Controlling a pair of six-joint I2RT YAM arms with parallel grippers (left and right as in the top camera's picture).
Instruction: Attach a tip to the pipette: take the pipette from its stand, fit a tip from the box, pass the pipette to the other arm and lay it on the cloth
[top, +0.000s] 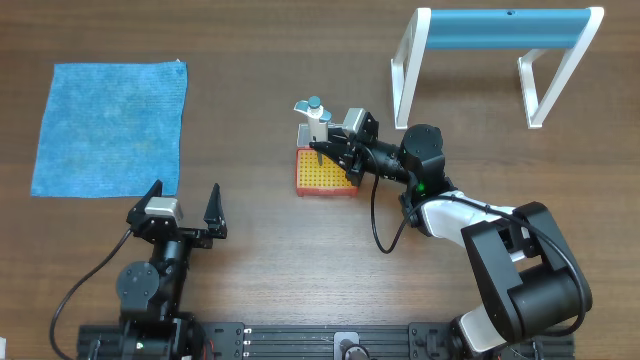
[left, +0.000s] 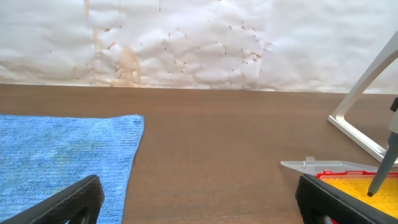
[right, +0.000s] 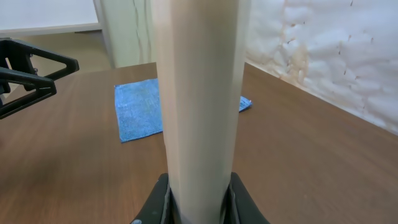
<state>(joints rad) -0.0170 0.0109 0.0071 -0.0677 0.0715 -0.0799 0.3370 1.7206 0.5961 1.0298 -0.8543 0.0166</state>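
— Pipette: where is it?
— Off the stand and upright over the tip box, near the middle of the table. The right gripper is clamped on its white body. In the right wrist view that body rises straight up from between the fingers.
— Is its lower end in a tip?
— In the left wrist view the grey shaft comes down to the yellow rack of the box, whose clear lid is open. Whether it is seated in a tip, I can't tell.
— And the left gripper?
— Low, close to its own base and well apart from the box, with its fingers spread wide.
— The cloth?
— Blue, lying flat at the table's far left, just beyond the left gripper. The stand, a white frame with a blue bar, is at the far right.
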